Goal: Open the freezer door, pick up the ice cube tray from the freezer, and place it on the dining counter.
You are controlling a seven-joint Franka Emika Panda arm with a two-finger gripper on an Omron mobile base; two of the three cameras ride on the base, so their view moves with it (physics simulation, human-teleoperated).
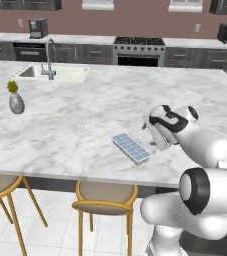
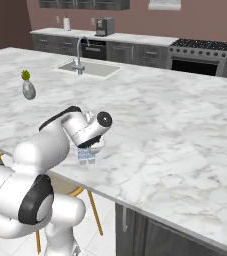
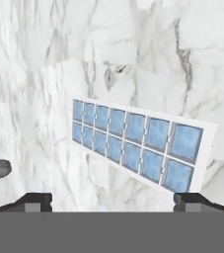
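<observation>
Fingers (image 3: pixel 113 198) spread wide, holding nothing, above the unlabelled ice cube tray (image 3: pixel 135 144) on the dining counter (image 1: pixel 85 110).

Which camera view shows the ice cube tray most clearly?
The hand view: the ice cube tray shows its whole two-row grid. The left base view shows it small but whole; in the right base view the arm covers most of it.

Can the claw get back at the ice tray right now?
Probably yes: the claw is open right by the tray on the counter, with nothing between them.

Ice cube tray (image 2: pixel 86 156) on dining counter (image 2: pixel 185 135)
</observation>
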